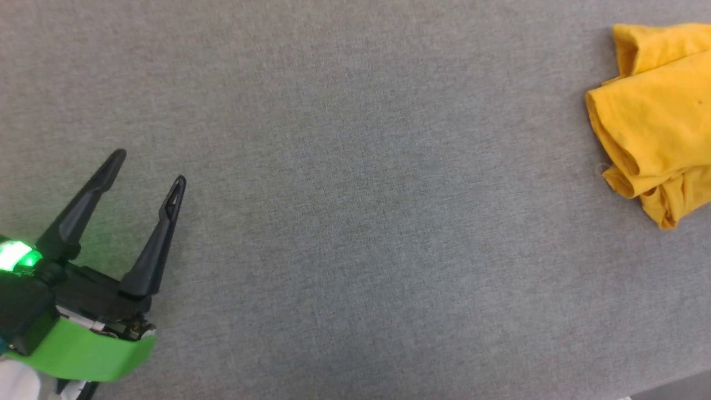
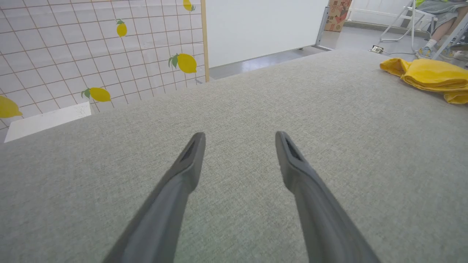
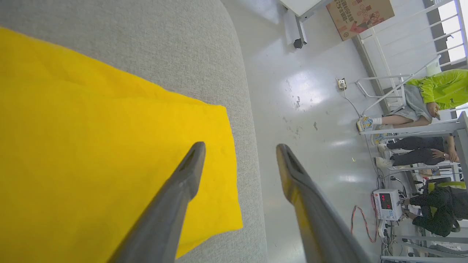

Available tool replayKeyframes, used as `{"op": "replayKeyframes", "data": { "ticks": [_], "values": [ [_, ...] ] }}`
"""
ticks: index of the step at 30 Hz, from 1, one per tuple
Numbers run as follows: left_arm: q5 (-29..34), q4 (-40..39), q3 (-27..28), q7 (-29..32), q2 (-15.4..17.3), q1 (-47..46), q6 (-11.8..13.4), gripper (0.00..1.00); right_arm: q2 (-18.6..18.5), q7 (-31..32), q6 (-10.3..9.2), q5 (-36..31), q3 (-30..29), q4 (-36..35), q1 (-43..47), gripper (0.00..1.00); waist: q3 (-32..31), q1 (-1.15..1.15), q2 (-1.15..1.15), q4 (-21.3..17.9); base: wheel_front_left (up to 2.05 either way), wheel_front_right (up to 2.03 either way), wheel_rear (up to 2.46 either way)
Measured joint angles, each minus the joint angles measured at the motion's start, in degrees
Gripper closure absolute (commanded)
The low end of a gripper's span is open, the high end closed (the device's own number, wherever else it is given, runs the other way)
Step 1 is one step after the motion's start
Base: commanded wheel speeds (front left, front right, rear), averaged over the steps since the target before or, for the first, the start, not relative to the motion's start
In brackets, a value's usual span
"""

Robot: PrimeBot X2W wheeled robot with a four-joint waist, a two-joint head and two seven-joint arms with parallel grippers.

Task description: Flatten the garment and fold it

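left pincer [image 1: 149, 169]: wide open, empty, over bare table [image 1: 355, 250] | right pincer [image 3: 240, 147]: fingers spread, gripping nothing, over garment [image 1: 655, 111] edge | garment: bunched, table's right edge, well apart from left pincer

Grey cloth-covered worktop [image 1: 355, 233], flat, rounded at its edge, bright yellow garment [image 1: 655, 116] lying on it in a loose rumpled fold near the right edge, plain side up

Lab — bench PSU [image 3: 387, 204], cables [image 3: 360, 223], seated ppl [image 3: 438, 87].
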Motion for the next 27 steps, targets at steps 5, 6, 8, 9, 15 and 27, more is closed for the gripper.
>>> {"op": "replayKeyframes", "data": {
  "ticks": [5, 6, 8, 9, 15, 27],
  "values": [
    [-0.3, 3.6, -0.8, -1.1, -2.3, -0.2, 0.9, 0.0, 1.3, -3.6, 0.0, 2.1, 0.0, 1.0, 0.1, 0.0, -3.0, 0.0, 0.0, 0.5, 0.0, 0.0, 0.0],
    [-0.5, 4.7, -0.8, -1.3, -3.0, -0.2, 1.2, 0.0, 1.9, -4.8, 0.0, 2.6, 0.1, 1.1, 0.3, 0.0, -3.8, 0.0, 0.0, 0.6, 0.0, 0.0, 0.0],
    [-0.9, 6.6, -1.1, -1.7, -4.2, -0.2, 1.6, 0.0, 2.9, -6.4, 0.0, 3.4, 0.4, 1.5, 0.9, 0.0, -5.3, -0.01, 0.0, 0.9, 0.0, 0.0, 0.0],
    [-1.0, 7.4, -1.2, -2.0, -5.0, -0.2, 1.8, 0.0, 3.6, -7.5, 0.0, 3.9, 0.4, 1.5, 1.4, 0.0, -6.1, -0.01, 0.0, 1.1, 0.0, 0.0, 0.0],
    [-1.1, 11.5, -0.5, -3.2, -9.0, -0.1, 3.2, 0.0, 8.3, -13.9, 0.0, 4.5, 0.2, -0.5, 6.1, 0.0, -11.1, -0.01, 0.0, 2.6, 0.0, 0.0, 0.0],
    [1.4, 14.0, 5.0, -3.7, -18.3, 2.3, 2.4, 0.0, 23.6, -22.6, -0.01, -1.5, 3.3, -13.0, 21.8, 0.0, -20.2, -0.01, 0.0, 8.5, 0.0, 0.0, 0.0]
  ]
}}
